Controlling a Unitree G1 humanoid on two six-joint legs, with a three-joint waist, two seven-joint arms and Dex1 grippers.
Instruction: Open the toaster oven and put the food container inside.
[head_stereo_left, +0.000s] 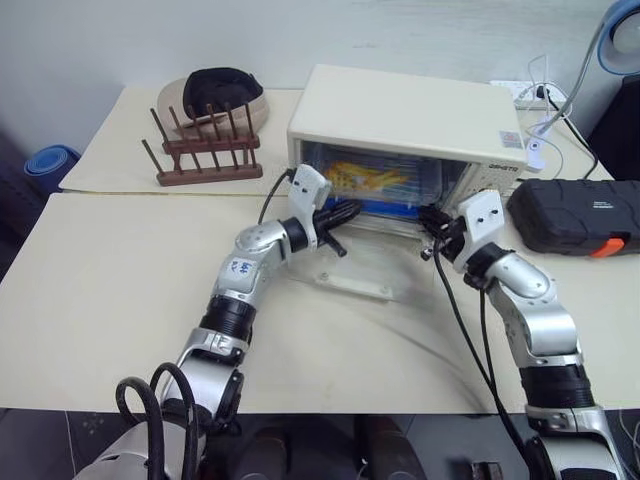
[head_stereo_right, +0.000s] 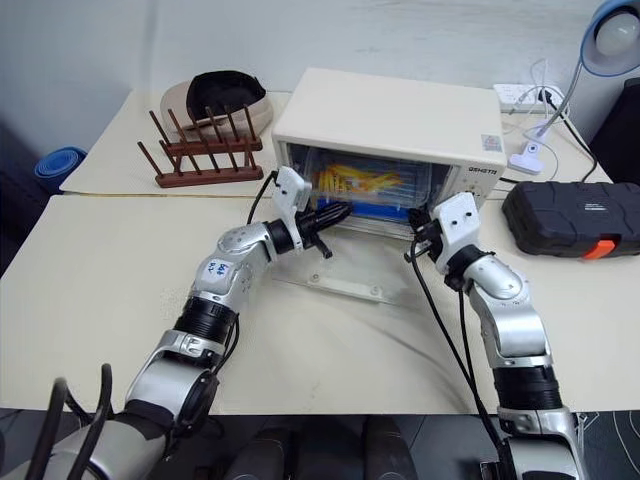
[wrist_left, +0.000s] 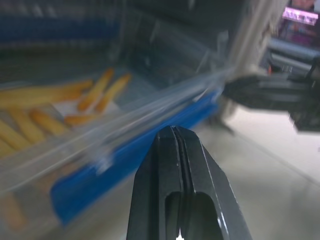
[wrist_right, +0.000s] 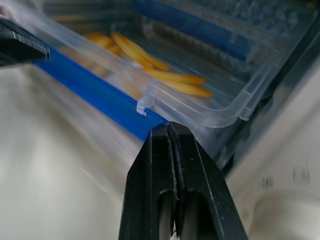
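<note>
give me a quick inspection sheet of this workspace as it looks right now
surface: cream table, bare in front.
job's things: toaster oven with door dropped open; food container inside on the rack.
clutter: wooden dish rack, tan cap with a black inside, black hard case.
grippers: left pincer and right pincer both shut, empty, at the container's blue front edge.
cables: black cable along each arm; white leads and power strip behind the oven.
surroundings: white wall, blue roll at left.
</note>
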